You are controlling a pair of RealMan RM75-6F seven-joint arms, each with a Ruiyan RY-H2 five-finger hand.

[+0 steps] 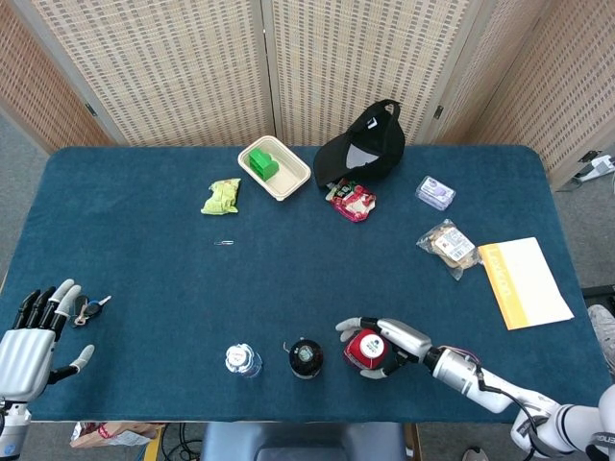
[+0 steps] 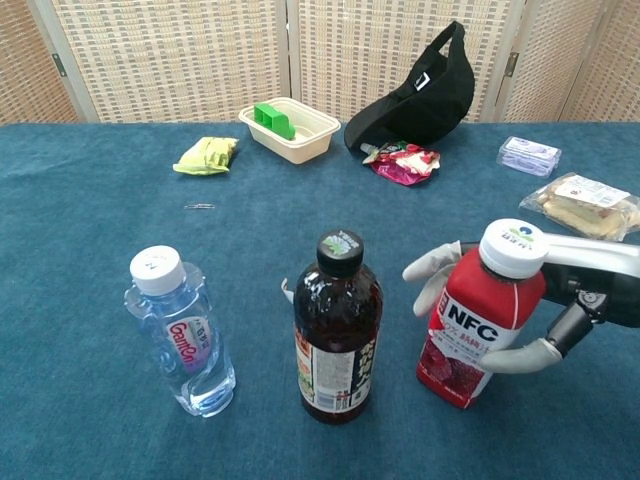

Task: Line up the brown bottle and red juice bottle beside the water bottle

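Near the table's front edge a clear water bottle (image 1: 242, 360) (image 2: 180, 335), a brown bottle (image 1: 306, 357) (image 2: 337, 330) and a red juice bottle (image 1: 365, 349) (image 2: 480, 315) stand in a row from left to right. The red juice bottle leans with its white cap to the right. My right hand (image 1: 392, 343) (image 2: 565, 295) wraps it from the right, thumb across its front and fingers (image 2: 430, 265) reaching round behind, partly spread. My left hand (image 1: 29, 346) hovers open at the front left, holding nothing, and does not show in the chest view.
Keys (image 1: 88, 309) lie beside the left hand. Far side: green packet (image 1: 221, 196), tray (image 1: 288, 178) with a green item, black cap (image 1: 363, 144), red snack packet (image 1: 352, 200). Right side: small box (image 1: 435, 192), cracker pack (image 1: 449, 245), yellow-white paper (image 1: 524, 281).
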